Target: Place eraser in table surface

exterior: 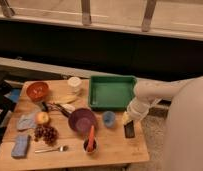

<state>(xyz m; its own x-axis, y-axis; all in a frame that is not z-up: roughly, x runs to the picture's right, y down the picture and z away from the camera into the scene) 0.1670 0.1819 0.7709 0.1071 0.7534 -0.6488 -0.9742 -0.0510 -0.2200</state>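
Nearest us, on the light tan wooden plank table surface (112, 146), we see a blue spongy rectangular pad (20, 146), a metal fork (51, 149) and a small dark cup (90, 145) holding an upright orange stick. Further back lie a bunch of dark grapes (46, 133), a yellow-red apple (42, 118) on a grey cloth, a purple bowl (82, 120) – what is in it we cannot tell – and a small blue cup (109, 118). Just right of that cup the small flat black eraser (129, 130) sits at the table's right edge, directly under the gripper (127, 121); whether the gripper has hold of it we cannot tell. Behind stand a green rectangular tray (112, 92) – nothing visible inside – a white cup (74, 84) and an orange bowl (37, 91).
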